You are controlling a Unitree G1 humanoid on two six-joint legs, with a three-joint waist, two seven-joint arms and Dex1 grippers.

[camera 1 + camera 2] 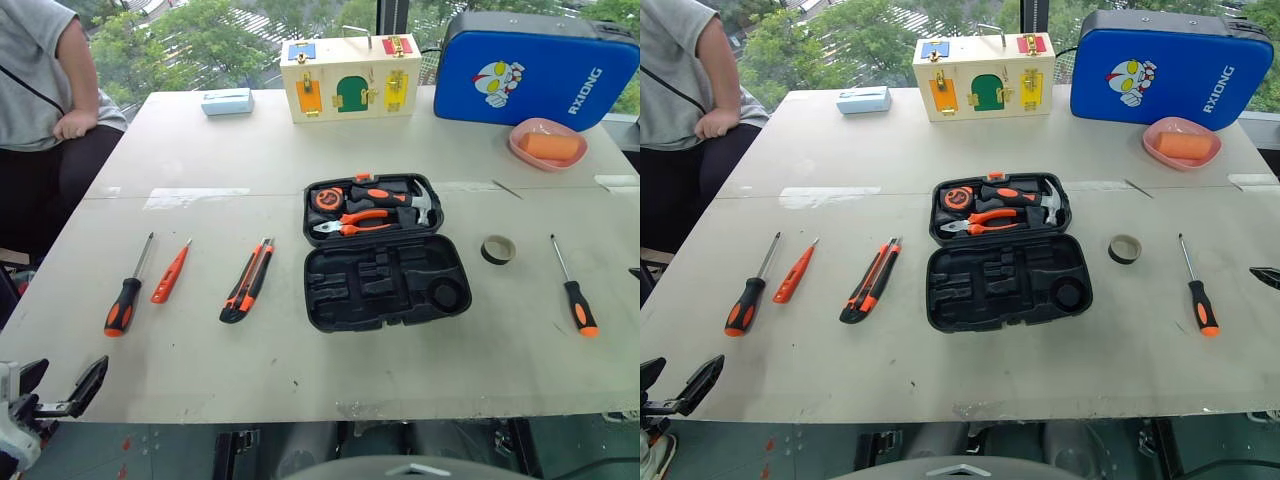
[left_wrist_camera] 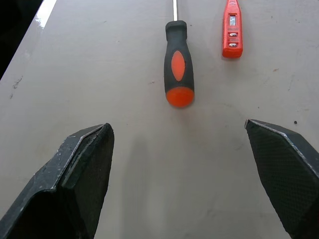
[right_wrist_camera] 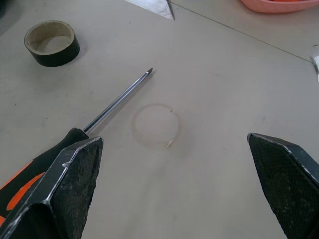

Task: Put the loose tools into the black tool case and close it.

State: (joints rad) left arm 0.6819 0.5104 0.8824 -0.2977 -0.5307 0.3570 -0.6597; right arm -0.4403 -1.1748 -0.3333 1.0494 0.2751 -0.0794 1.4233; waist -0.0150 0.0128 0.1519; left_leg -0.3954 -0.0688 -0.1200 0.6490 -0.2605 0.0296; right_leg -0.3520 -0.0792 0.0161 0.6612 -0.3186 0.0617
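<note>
Two screwdrivers (image 1: 125,300) (image 1: 577,300), one tester (image 1: 170,273), knife (image 1: 246,281), tape roll (image 1: 498,249) — loose beside the open case (image 1: 385,285).
Left gripper (image 2: 182,164) spread on the near side of left screwdriver's handle; right gripper (image 3: 174,179) spread — beside the other's.

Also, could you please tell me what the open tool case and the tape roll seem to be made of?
The black tool case looks like moulded matte plastic, judging by its tool-shaped recesses and rounded corners. The tape roll seems to be glossy black tape wound on a tan core, probably cardboard.

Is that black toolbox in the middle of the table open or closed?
Open. The black tool case lies flat: its far half holds a hammer and pliers, its near half shows bare recesses.
</note>
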